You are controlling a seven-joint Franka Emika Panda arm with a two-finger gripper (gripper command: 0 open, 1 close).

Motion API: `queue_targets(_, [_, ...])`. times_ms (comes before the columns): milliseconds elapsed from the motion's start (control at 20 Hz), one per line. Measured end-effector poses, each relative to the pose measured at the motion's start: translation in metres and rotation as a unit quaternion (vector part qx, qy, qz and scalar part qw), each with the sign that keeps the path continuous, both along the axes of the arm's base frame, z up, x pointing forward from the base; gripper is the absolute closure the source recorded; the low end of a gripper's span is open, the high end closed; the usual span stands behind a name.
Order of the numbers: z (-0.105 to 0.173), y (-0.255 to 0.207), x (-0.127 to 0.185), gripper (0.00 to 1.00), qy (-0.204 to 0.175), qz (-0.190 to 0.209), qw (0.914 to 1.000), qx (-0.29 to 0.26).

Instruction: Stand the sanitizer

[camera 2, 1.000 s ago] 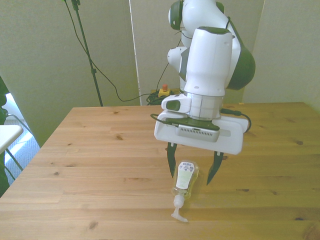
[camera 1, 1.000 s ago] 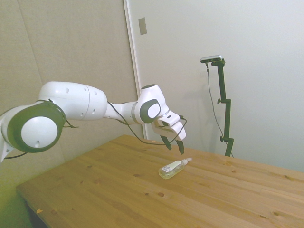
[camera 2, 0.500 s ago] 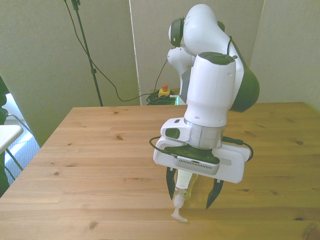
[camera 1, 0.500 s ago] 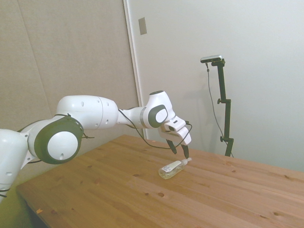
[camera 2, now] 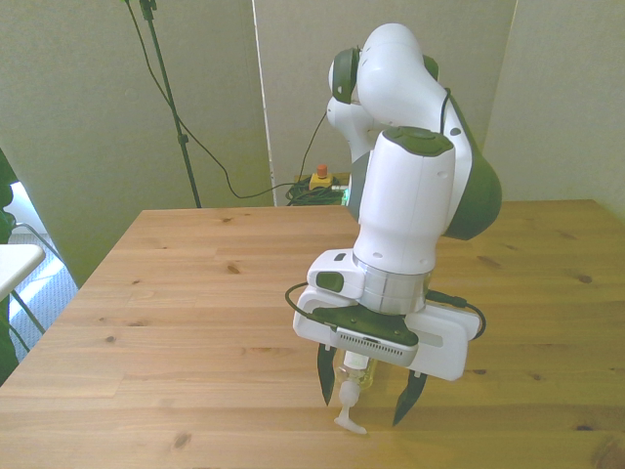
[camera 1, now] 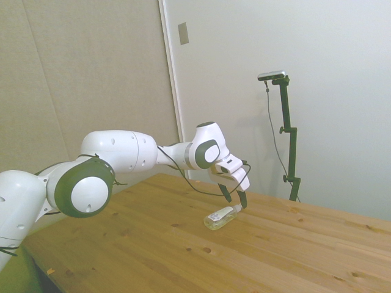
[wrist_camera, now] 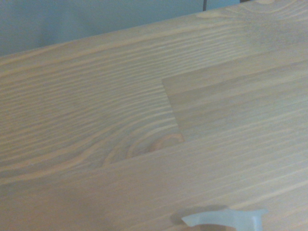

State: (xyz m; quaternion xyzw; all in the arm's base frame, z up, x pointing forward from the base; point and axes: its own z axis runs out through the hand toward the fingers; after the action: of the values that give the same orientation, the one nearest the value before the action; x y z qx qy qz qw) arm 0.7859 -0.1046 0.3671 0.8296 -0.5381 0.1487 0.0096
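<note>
The gripper (camera 2: pixel 369 403) has dropped closer, its open jaws straddling the sanitizer's (camera 1: pixel 220 217) pump end; light, slick plastic, probably best gripped mid-body.

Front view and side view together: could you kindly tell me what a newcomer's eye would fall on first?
The big white arm dominates, bent down over the wooden table. Beneath it the pincer hangs open, a finger on each side of the sanitizer, which lies on its side on the table, its white pump top pointing to the near edge in the front view.
</note>
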Motion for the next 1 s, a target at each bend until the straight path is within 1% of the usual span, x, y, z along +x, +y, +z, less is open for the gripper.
queue_targets(50, [-0.002, -0.001, 0.000, 1.00, 0.002, -0.002, 1.0000, 0.002])
queue_targets(300, [-0.009, -0.010, -0.001, 1.00, 0.006, -0.008, 0.9999, 0.003])
queue_targets(1000, [-0.012, -0.026, -0.002, 1.00, 0.007, -0.018, 0.9998, 0.002])
